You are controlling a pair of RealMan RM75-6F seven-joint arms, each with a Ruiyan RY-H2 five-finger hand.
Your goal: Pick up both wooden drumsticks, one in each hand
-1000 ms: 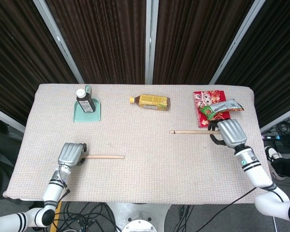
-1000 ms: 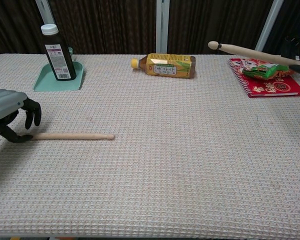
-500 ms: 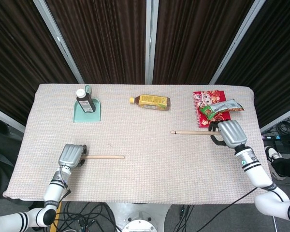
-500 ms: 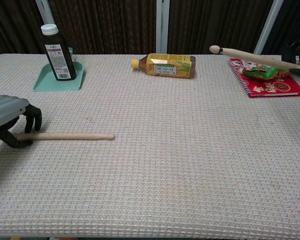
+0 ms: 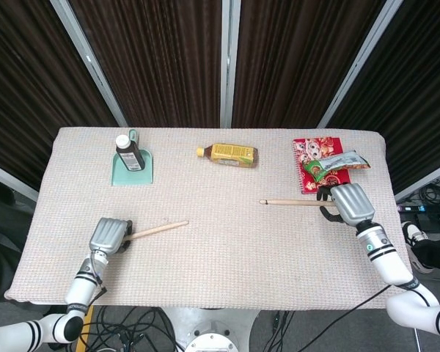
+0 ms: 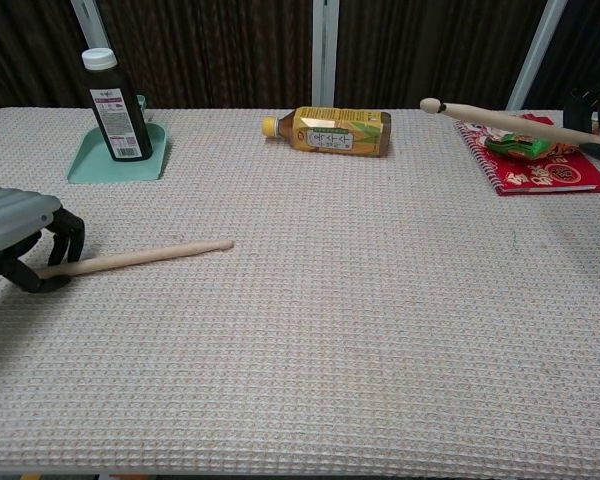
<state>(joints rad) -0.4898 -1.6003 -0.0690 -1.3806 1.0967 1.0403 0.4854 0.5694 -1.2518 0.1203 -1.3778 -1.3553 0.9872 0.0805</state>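
Observation:
My left hand [image 5: 108,235] [image 6: 20,236] grips the butt of one wooden drumstick [image 5: 158,229] [image 6: 140,258] at the table's near left. Its tip is tilted up off the cloth. At the right, my right hand [image 5: 350,202] [image 6: 595,108] holds the other drumstick [image 5: 290,202] [image 6: 510,120] above the table. That stick points left, about level, with its tip in the air. In the chest view only the edge of the right hand shows.
A dark bottle [image 5: 127,152] stands on a green tray [image 5: 132,169] at the back left. A yellow drink bottle [image 5: 229,154] lies at the back centre. A red notebook [image 5: 317,163] with a snack packet [image 5: 336,163] on it lies just behind my right hand.
My left hand's fingers have closed around the left drumstick's butt and its tip has lifted and swung away from me. The right stick has shifted slightly right.

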